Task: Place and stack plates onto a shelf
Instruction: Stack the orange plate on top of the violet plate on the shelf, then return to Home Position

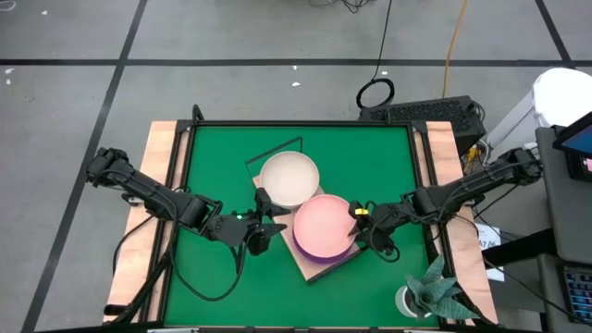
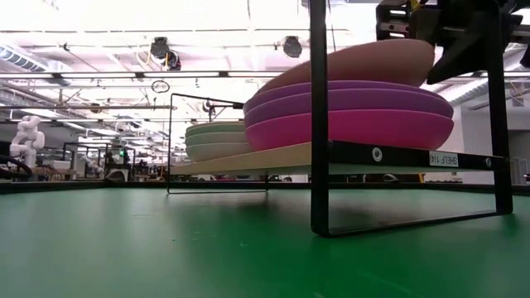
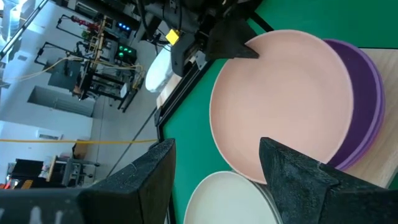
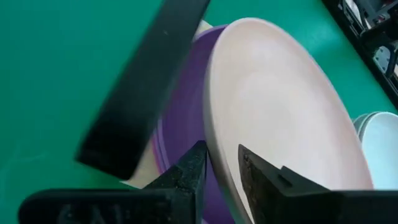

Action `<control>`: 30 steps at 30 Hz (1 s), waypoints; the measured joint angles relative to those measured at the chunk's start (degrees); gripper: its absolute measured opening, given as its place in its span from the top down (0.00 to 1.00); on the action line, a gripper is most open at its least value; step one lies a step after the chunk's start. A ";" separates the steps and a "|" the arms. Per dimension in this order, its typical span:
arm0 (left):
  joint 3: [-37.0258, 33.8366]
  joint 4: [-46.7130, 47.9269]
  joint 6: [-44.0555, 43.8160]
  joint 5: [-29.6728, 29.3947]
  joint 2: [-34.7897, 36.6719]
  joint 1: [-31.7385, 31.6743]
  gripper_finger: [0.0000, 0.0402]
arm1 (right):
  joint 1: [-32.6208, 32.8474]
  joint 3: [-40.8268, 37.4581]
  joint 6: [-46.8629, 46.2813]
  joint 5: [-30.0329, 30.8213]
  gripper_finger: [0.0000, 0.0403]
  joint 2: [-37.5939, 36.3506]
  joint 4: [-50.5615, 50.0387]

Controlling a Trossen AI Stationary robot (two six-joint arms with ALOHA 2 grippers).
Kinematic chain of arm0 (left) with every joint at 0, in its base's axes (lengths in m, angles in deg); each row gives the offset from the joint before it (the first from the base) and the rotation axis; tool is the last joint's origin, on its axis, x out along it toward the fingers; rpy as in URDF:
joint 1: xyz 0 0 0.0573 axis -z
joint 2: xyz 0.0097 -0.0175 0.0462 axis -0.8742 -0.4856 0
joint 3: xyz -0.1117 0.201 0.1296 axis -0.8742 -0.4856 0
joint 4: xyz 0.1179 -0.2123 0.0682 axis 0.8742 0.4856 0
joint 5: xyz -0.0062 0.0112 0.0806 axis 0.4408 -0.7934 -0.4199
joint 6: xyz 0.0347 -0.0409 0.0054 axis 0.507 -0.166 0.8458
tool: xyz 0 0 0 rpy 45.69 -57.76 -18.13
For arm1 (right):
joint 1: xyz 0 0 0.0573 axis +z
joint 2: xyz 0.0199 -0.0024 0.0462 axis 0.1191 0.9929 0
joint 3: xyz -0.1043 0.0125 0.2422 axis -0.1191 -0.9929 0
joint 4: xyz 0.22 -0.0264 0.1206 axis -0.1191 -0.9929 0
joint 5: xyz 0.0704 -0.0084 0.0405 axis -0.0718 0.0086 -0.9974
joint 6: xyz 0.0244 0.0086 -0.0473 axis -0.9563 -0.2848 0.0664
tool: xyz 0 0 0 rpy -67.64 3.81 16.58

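Looking level across the mat (image 2: 166, 248), I see the shelf (image 2: 273, 157) closest at its black wire end (image 2: 319, 124), with a stack of 4 plates on it: magenta (image 2: 356, 128) at the bottom, 2 purple plates (image 2: 356, 98) above, and the pink plate (image 2: 364, 64) on top, tilted with one edge raised. My right gripper (image 4: 221, 165) is at that raised rim; its fingers straddle the edge with a narrow gap, and I can't quite tell whether they are pinching it or just around it. From above, that gripper sits at the pink plate's right side, the plate lying over the purple ones on the wood board.

My left gripper (image 3: 217, 165) is partly open, holding nothing, hovering just beside the shelf's left edge, between the pink plate and the cream plate (image 1: 289, 178).

Farther along the shelf stands the second stack (image 2: 217, 141), cream on top with greenish plates under it.

A potted plant (image 1: 433, 294) stands at the mat's near right corner.
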 joint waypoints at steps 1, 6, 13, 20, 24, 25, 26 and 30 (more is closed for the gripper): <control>0.00 0.01 0.00 0.00 0.00 0.00 0.41 | 0.23 0.00 -0.09 0.00 0.80 -0.06 -0.02; -0.01 0.00 0.00 0.00 0.00 0.00 0.41 | 1.05 0.00 -2.93 0.20 0.74 -0.77 -0.21; -0.02 0.01 0.02 0.00 -0.02 0.00 0.41 | 1.05 0.02 -4.87 0.17 0.65 -4.79 -2.09; -0.02 -0.06 -0.25 0.00 -0.02 0.00 0.41 | 1.02 0.04 -9.41 0.50 0.62 -11.31 -5.17; -0.04 -1.36 -1.93 0.02 -0.02 -0.66 0.41 | 0.99 0.04 -15.32 6.64 0.64 -14.83 -3.34; -0.04 -2.33 -3.77 0.02 -0.02 -0.94 0.41 | 0.99 0.04 -16.45 9.43 0.65 -15.63 -2.53; -0.04 -3.27 -5.57 0.02 -0.02 -1.39 0.41 | 0.99 0.04 -17.35 12.48 0.66 -16.37 -1.39; -0.09 -4.67 -10.39 0.91 2.09 -3.57 0.49 | 0.94 0.04 -18.11 21.18 0.71 -18.37 3.49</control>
